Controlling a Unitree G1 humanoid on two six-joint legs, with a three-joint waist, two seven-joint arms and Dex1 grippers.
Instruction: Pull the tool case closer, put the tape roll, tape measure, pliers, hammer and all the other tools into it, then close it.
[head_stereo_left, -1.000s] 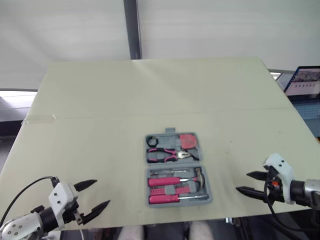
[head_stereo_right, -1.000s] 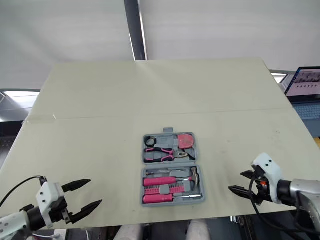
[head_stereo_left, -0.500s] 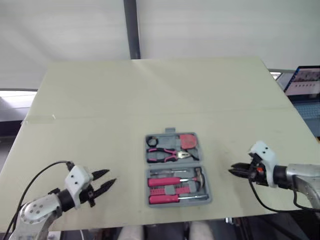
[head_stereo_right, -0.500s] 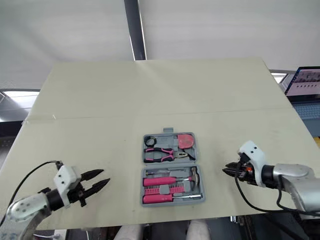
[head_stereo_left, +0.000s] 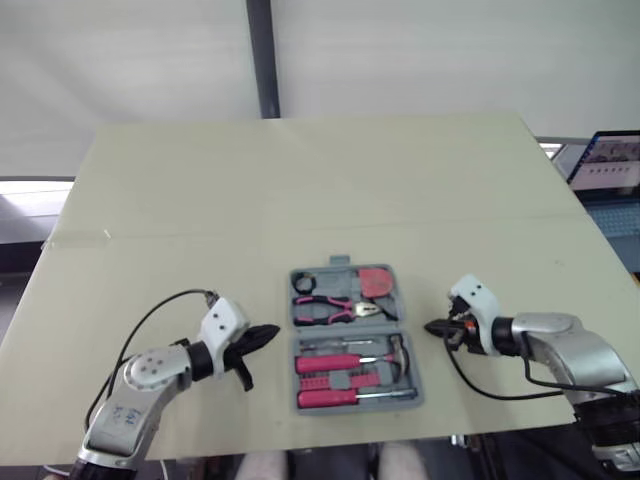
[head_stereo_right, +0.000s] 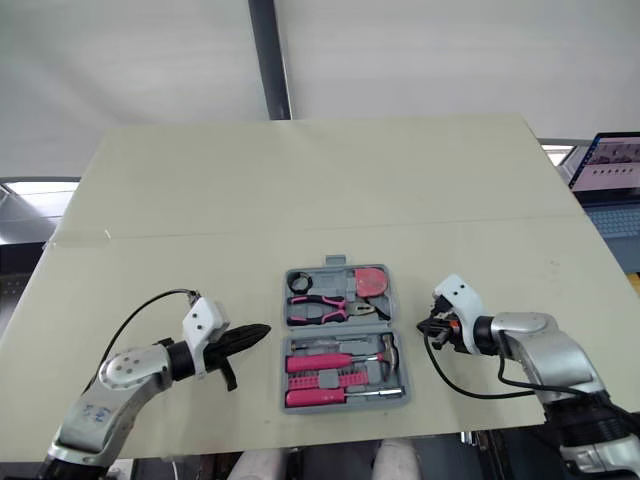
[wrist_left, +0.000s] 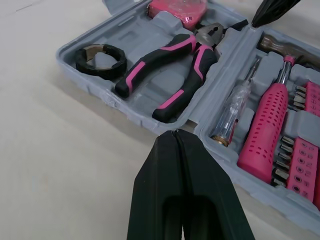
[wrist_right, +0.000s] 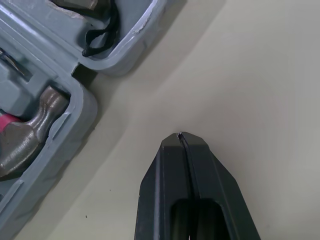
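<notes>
The grey tool case (head_stereo_left: 352, 338) lies open near the table's front edge. Its far half holds the black tape roll (head_stereo_left: 304, 283), the pink tape measure (head_stereo_left: 377, 281) and the pink-handled pliers (head_stereo_left: 335, 308). Its near half holds the hammer (head_stereo_left: 400, 350), a pink screwdriver (wrist_left: 266, 130) and bits. My left gripper (head_stereo_left: 270, 331) is shut and empty, its tip just left of the case's hinge line (wrist_left: 176, 132). On the other side, my right gripper (head_stereo_left: 430, 327) is shut and empty, a short way off the case's right edge (wrist_right: 181, 134).
A laptop (head_stereo_left: 607, 180) stands past the table's right edge. A crease with a strip of tape (head_stereo_left: 80, 238) crosses the table (head_stereo_left: 300, 190) behind the case. A grey post (head_stereo_left: 264, 58) rises beyond the far edge.
Both grippers have gone from open to shut and moved inward from the table's front corners to either side of the case. The case has not moved.
</notes>
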